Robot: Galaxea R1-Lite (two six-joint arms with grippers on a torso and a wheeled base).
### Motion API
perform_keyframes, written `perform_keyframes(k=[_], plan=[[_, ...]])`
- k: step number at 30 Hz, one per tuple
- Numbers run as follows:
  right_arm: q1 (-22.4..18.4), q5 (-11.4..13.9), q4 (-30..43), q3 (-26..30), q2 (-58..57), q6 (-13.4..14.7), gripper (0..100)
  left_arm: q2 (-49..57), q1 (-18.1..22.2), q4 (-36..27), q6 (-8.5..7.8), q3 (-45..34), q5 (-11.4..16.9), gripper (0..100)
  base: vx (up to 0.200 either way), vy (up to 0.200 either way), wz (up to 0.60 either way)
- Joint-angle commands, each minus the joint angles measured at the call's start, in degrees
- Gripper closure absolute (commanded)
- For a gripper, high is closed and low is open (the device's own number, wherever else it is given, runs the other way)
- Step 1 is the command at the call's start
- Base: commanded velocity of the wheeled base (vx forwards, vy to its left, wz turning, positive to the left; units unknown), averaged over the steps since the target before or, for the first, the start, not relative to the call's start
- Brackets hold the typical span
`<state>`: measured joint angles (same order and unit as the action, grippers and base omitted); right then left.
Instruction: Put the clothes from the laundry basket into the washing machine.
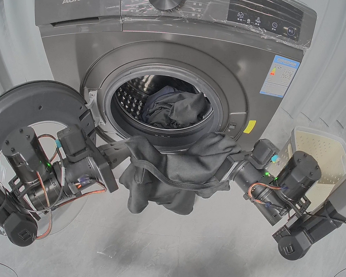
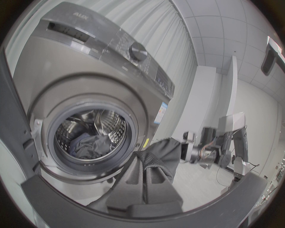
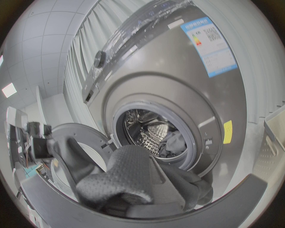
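A black garment (image 1: 178,166) hangs stretched between my two grippers, just below and in front of the washing machine's (image 1: 79,52) open drum. My left gripper (image 1: 123,147) is shut on the garment's left end; its fingers (image 2: 133,178) pinch the dark mesh fabric (image 2: 160,153). My right gripper (image 1: 227,163) is shut on the right end, and the cloth (image 3: 124,169) drapes over its fingers (image 3: 167,185), hiding the tips. Dark clothes (image 1: 172,108) lie inside the drum. The white laundry basket (image 1: 324,152) stands on the floor at the right, and what shows of its inside is bare.
The round machine door (image 1: 24,107) is swung wide open to the left, close behind my left arm. Grey floor lies open below the hanging garment. Pale curtains hang behind the machine and the basket.
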<state>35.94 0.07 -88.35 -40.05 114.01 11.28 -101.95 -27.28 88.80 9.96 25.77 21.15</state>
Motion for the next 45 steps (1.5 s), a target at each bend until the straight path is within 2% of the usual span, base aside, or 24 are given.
perform_keyframes(k=[1, 4, 6, 7, 11, 15, 17, 18, 20, 23, 26, 28, 29, 31, 36, 40, 42, 45], plan=[[0.45, 0.01, 0.02, 0.32, -4.14, 0.06, 100, -5.01, -0.4, 0.06, -0.73, -0.72, -0.06, 100, 0.0, 0.0, 0.0], [0.54, 0.1, 0.02, 0.32, -4.23, 0.06, 100, -6.51, -0.4, 0.06, -2.58, -1.43, 0.03, 100, 0.0, 0.0, 0.0], [0.54, 0.1, -0.07, 0.32, -4.23, 0.15, 100, -6.68, -0.32, 0.06, -3.19, -1.6, 0.12, 100, 0.0, 0.0, 0.0], [0.54, 0.19, -0.07, 0.32, -4.23, 0.15, 100, -6.77, -0.14, 0.06, -3.46, -1.95, 0.47, 0, 0.0, 0.0, 0.0], [0.54, 0.19, 0.02, 0.23, -4.23, 0.15, 100, -7.03, -0.23, 0.06, -3.19, -2.39, 0.47, 0, 0.0, 0.0, 0.0], [0.71, 0.19, -0.07, 0.06, -4.23, 0.15, 100, -9.41, -0.75, 0.06, -3.81, -5.73, 0.56, 0, 0.0, 0.0, 0.0], [0.62, 0.01, -0.07, -0.3, -4.49, 0.24, 100, -11.87, -1.63, 0.15, -6.27, -8.19, 0.73, 0, 0.0, 0.0, 0.0], [0.54, -0.07, -0.07, -0.21, -4.93, 0.5, 100, -12.84, -1.9, 0.15, -8.38, -9.07, 0.82, 0, 0.0, 0.0, 0.0], [-0.08, 0.01, -0.07, -0.3, -5.11, 0.5, 100, -13.89, -2.07, 0.15, -10.75, -10.3, 1.0, 0, 0.0, 0.0, 0.0], [-0.43, 0.01, -0.07, -0.47, -5.29, 0.5, 100, -14.33, -2.42, 0.15, -11.98, -12.32, 2.32, 0, 0.0, 0.0, 0.0], [-0.69, 0.01, -0.07, -0.47, -5.37, 0.5, 100, -14.33, -2.51, 0.15, -13.04, -14.78, 5.13, 0, 0.0, 0.0, 0.0], [-0.87, 0.01, -0.07, -0.65, -5.46, 0.5, 100, -14.51, -2.51, 0.15, -14.44, -16.28, 7.33, 0, 0.0, 0.0, 0.0], [-0.87, 0.01, -0.07, -0.65, -5.46, 0.5, 100, -14.51, -2.51, 0.15, -14.44, -16.28, 7.33, 0, 0.0, 0.0, 0.0], [-0.78, 0.01, 0.02, -0.65, -5.99, 0.5, 100, -14.77, -2.51, 0.15, -15.5, -17.25, 8.2, 0, 0.0, 0.0, 0.0], [0.19, -0.07, 0.02, -0.38, -6.08, 0.5, 100, -14.51, -2.51, 0.24, -15.67, -14.43, 7.94, 0, 0.0, 0.0, 0.0], [0.62, -0.25, 0.02, 0.06, -6.16, 0.59, 100, -14.07, -1.99, 0.32, -14.79, -11.18, 7.41, 0, 0.0, 0.0, 0.0], [0.89, -1.13, 0.02, 0.5, -6.87, 0.5, 100, -13.89, -0.84, 0.32, -14.35, -8.98, 7.06, 0, 0.0, 0.0, 0.0], [2.82, -1.3, 0.1, -0.3, -6.87, 0.68, 100, -13.71, -0.67, 0.24, -13.39, -6.43, 7.06, 0, 0.0, 0.0, 0.0]])
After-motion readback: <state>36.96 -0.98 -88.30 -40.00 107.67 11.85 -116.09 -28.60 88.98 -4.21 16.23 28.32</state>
